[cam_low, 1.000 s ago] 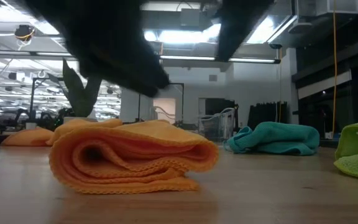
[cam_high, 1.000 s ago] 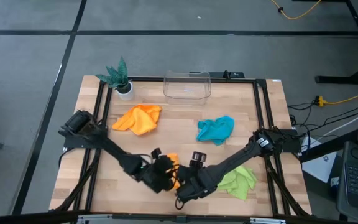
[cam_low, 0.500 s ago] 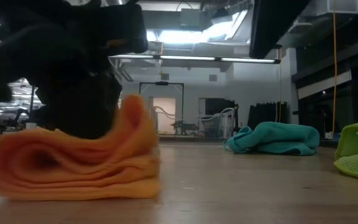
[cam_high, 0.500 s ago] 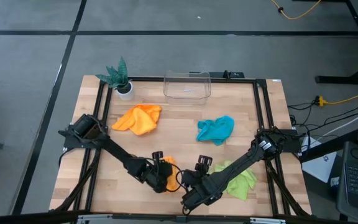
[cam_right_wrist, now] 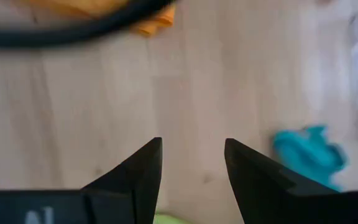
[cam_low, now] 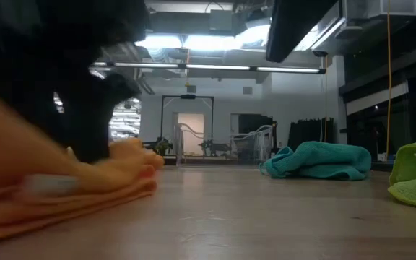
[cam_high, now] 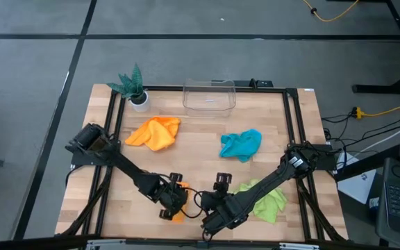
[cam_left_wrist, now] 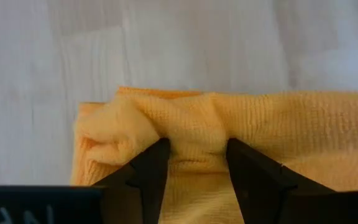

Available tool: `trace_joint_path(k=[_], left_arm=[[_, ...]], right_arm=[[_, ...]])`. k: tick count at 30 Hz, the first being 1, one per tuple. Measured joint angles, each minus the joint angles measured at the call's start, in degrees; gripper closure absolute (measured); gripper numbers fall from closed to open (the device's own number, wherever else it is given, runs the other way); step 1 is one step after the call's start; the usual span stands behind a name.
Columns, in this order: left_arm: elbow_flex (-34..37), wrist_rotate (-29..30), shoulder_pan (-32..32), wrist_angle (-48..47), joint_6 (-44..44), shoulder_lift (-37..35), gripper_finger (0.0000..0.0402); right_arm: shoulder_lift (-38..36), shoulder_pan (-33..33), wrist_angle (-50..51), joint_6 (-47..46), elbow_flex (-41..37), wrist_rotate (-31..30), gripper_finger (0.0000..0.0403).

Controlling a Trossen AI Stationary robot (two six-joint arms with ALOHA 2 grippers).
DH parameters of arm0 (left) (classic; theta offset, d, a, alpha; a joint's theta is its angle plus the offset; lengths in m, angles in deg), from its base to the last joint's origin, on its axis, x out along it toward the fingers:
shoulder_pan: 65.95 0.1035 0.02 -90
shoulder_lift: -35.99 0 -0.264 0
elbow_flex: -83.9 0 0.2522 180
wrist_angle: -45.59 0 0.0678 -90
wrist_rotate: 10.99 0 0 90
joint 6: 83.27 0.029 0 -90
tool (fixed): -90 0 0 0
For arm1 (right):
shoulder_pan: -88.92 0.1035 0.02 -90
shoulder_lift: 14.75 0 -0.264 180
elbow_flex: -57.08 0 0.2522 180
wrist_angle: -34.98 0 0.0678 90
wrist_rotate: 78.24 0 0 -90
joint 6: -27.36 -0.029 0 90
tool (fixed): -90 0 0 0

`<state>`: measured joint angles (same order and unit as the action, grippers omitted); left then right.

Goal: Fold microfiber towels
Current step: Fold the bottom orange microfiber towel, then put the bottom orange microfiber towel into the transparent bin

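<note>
A folded orange towel (cam_left_wrist: 278,124) lies on the table near its front edge, mostly hidden under my left gripper (cam_high: 171,201) in the high view and blurred in the low view (cam_low: 56,195). My left gripper (cam_left_wrist: 194,146) is part open on it. My right gripper (cam_high: 210,208) hovers open just to the right, over bare wood (cam_right_wrist: 191,144), touching nothing. A second orange towel (cam_high: 155,132), a teal towel (cam_high: 241,144) and a lime green towel (cam_high: 266,200) lie crumpled on the table. My left gripper pinches a raised ridge of the orange towel's top layer (cam_left_wrist: 194,127) between its two fingertips, close to one corner of the folded stack. The fingers come slanting down from above. The towel rests flat on the table, bunched up around the fingers.
A potted green plant (cam_high: 133,85) stands at the far left corner and a clear container (cam_high: 209,96) at the far edge. The green towel lies right beside my right arm. Bare wood spreads between the orange and teal towels.
My left gripper has rolled its wrist, tipped further down and gone slightly toward the table's near edge, keeping its hold. The folded orange towel has slid and turned with it toward the near left, flattening under the fingers.
</note>
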<state>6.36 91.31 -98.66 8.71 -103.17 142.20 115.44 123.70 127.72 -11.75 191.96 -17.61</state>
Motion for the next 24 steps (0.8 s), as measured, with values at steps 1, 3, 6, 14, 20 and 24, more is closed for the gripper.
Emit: trace_joint_path(k=[1, 3, 6, 14, 20, 24], left_arm=[[-0.7, -0.1, -0.2, -0.9, -0.4, -1.7, 0.0242], [-2.6, -0.2, -0.8, -2.9, -2.4, -5.8, 0.0242], [-3.8, 0.2, -2.2, -5.9, -6.2, -11.0, 0.0242], [-3.8, 3.8, -8.6, -17.4, -22.8, -19.0, 0.0242], [-3.8, 9.3, -14.2, -24.9, -35.9, -17.7, 0.0242], [-3.8, 12.5, -16.8, -22.4, -37.5, -16.7, 0.0242]], right_arm=[[0.0, 0.2, 0.0, 2.1, 0.0, -1.3, 0.0225], [0.0, 0.6, 0.0, 6.0, 0.0, -4.3, 0.0225], [0.0, 0.8, -0.4, 8.0, 0.0, -6.8, 0.0225], [0.3, 0.7, -13.1, 27.5, -2.8, -3.9, 0.0225], [0.4, 0.7, -28.0, 48.4, -7.1, -0.5, 0.0225], [0.4, 0.7, -32.6, 50.5, -8.0, -0.5, 0.0224]])
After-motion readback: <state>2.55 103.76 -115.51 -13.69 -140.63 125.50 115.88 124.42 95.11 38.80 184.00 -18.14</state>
